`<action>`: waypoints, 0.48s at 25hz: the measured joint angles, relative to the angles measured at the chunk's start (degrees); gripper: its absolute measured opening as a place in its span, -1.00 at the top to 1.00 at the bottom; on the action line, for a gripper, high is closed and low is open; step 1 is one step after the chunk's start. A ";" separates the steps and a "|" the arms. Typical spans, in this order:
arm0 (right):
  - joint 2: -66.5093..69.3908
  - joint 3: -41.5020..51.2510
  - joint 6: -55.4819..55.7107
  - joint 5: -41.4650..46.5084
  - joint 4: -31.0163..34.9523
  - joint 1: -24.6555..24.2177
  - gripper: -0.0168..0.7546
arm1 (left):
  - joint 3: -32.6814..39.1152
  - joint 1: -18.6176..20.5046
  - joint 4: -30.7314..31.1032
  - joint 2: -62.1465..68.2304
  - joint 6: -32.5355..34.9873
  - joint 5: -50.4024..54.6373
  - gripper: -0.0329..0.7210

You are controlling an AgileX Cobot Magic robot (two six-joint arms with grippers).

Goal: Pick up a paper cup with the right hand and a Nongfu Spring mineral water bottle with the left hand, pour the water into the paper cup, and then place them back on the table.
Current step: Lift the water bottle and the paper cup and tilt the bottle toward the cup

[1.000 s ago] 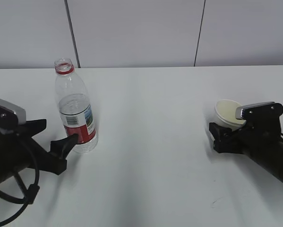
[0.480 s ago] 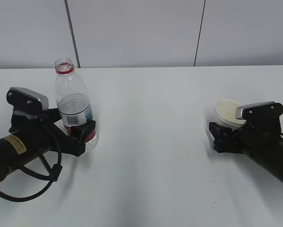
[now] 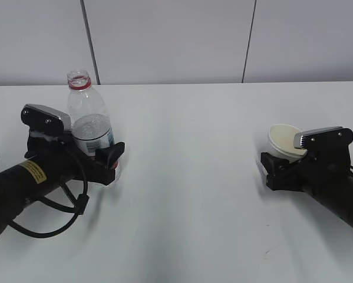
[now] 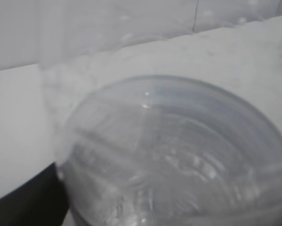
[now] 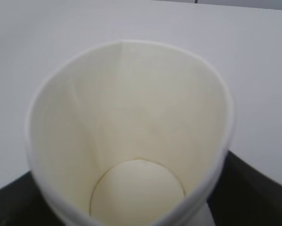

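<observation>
The Nongfu Spring mineral water bottle (image 3: 89,121) stands uncapped at the left of the table (image 3: 188,177), partly filled, and it fills the left wrist view (image 4: 173,155). My left hand (image 3: 99,158) has its jaws on either side of the bottle's lower body. One black finger (image 4: 23,202) presses against the bottle's side, and the other is hidden behind it. My right hand (image 3: 277,168) is shut on the paper cup (image 3: 282,140), which is empty and cream inside (image 5: 131,141). Its rim is round. The cup sits low over the table at the right.
A grey panelled wall (image 3: 176,41) runs along the far edge of the table. The left arm's black cable (image 3: 52,227) loops down onto the tabletop near the front left. The two arms are well apart, with bare tabletop between them.
My left hand has moved forward to the right and taken the bottle between its jaws. The bottle has shifted slightly left and back. The right hand and the cup have not moved.
</observation>
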 joint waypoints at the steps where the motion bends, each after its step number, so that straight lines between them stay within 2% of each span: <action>1: 0.00 0.00 0.00 0.00 0.00 0.00 -0.57 | 0.00 0.00 0.00 0.11 -0.05 0.00 -0.48; 5: 0.00 0.00 0.00 0.00 0.00 0.00 -0.51 | 0.00 0.00 0.00 0.20 -0.05 -0.06 -0.24; 12: 0.00 0.00 0.00 -0.14 0.00 0.00 -0.23 | 0.00 0.00 0.00 0.20 -0.05 -0.16 -0.20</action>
